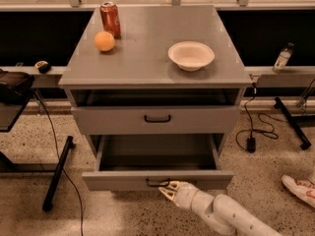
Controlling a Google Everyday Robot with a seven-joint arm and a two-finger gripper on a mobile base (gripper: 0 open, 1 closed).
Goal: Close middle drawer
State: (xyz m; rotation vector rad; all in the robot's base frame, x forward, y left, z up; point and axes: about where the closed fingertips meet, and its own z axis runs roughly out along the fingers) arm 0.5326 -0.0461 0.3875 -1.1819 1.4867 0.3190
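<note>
Camera view: middle drawer (123, 180) pulled far out of the grey cabinet (157, 70), second from its top. Gripper (166, 191) low at cabinet's front, right by the drawer's black handle (156, 182); fingers apart or together, can't make out. Red soda can (110, 17), orange (104, 41) and white bowl (191, 55) on cabinet top.

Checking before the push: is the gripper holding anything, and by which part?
It cannot be told. The gripper sits at the front of the open middle drawer, right beside its black handle, but whether it grips the handle does not show.
</note>
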